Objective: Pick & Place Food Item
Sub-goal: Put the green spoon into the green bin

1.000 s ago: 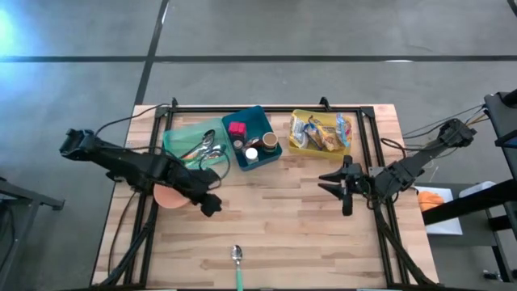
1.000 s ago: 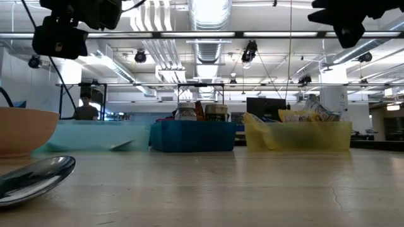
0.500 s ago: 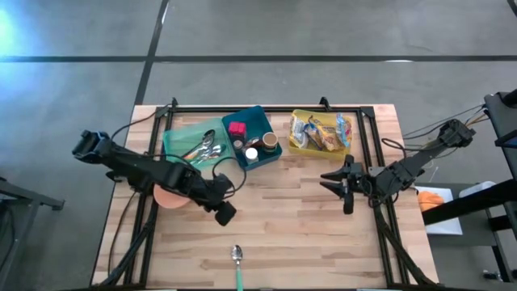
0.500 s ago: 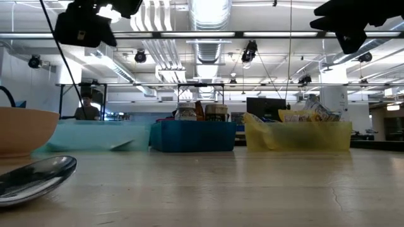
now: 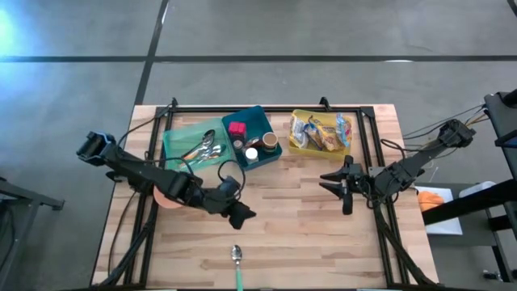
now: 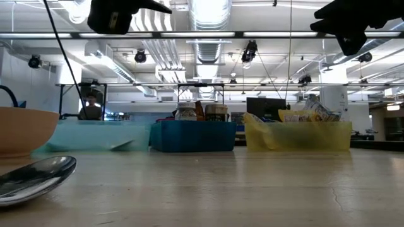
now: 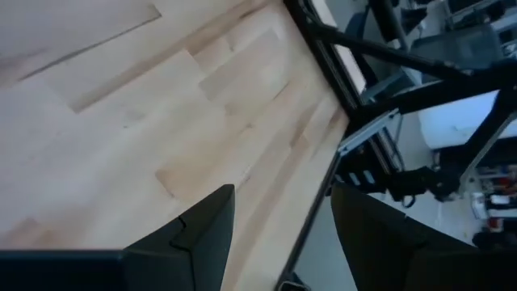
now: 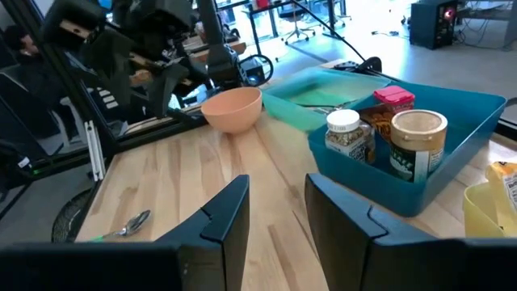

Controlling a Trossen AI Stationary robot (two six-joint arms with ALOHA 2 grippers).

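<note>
Several snack packets [image 5: 321, 131] lie in a yellow bin [image 5: 296, 142] at the table's far right. My left gripper [image 5: 245, 215] hangs open above bare wood left of the table's middle; in the left wrist view its fingers [image 7: 212, 222] have only the tabletop's edge, a black rail and the floor between them. My right gripper [image 5: 335, 183] hovers part shut near the yellow bin's near side, pointing toward the table's left, with nothing between its fingers [image 8: 230, 212]. Jars [image 8: 418, 141] stand in a blue bin [image 5: 265, 155].
A green bin [image 5: 174, 139] with metal utensils stands at the far left beside the blue bin. A pink bowl [image 8: 233, 109] sits near it, partly under my left arm. A spoon [image 5: 237, 254] lies at the near edge. Black frame rails run along the table's sides.
My left gripper has swung from beside the pink bowl toward the table's right and near edge, out over the bare wood, and has turned as it went. My right arm has kept still.
</note>
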